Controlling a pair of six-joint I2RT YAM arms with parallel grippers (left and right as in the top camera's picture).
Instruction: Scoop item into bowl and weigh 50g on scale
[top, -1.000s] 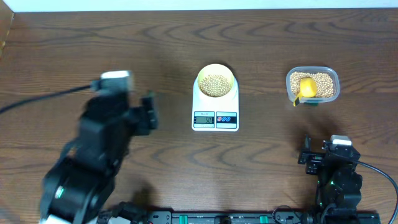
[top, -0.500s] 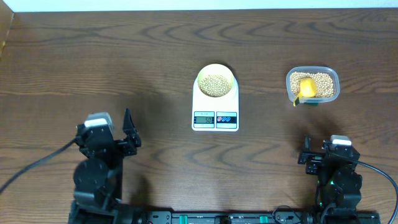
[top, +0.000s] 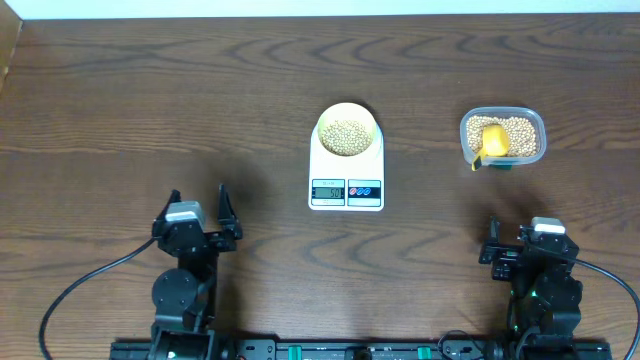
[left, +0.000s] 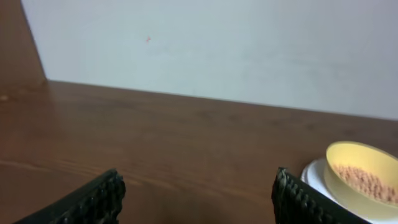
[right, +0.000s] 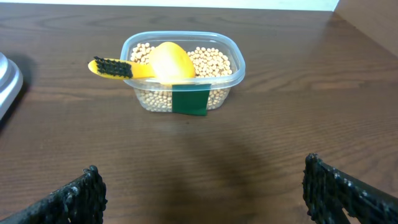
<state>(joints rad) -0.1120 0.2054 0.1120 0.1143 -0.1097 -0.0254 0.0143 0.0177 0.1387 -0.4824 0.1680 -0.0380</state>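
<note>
Your tabletop (top: 120, 100) is dark brown wood with a strong wavy grain, and a plain pale wall (left: 217, 50) rises just beyond its far edge. The scale (top: 346, 176) sits about midway between the left and right edges, with its display and buttons turned toward the near edge (the digits are too small to read). The bowl (top: 348, 108) stands on the far end of the scale and holds a layer of beans (top: 347, 138). Toward the right edge, level with the bowl, is a clear tub (right: 224, 93) with more beans in it. A yellow scoop (right: 168, 61) lies on top of them, its handle sticking out over the rim.

Your left claw (left: 198, 186) hangs well above the table by the near edge on the left, fingers spread wide with nothing between them. Your right claw (right: 202, 193) is by the near edge on the right, facing the tub, spread fully and likewise empty. Both are well apart from the scale.
</note>
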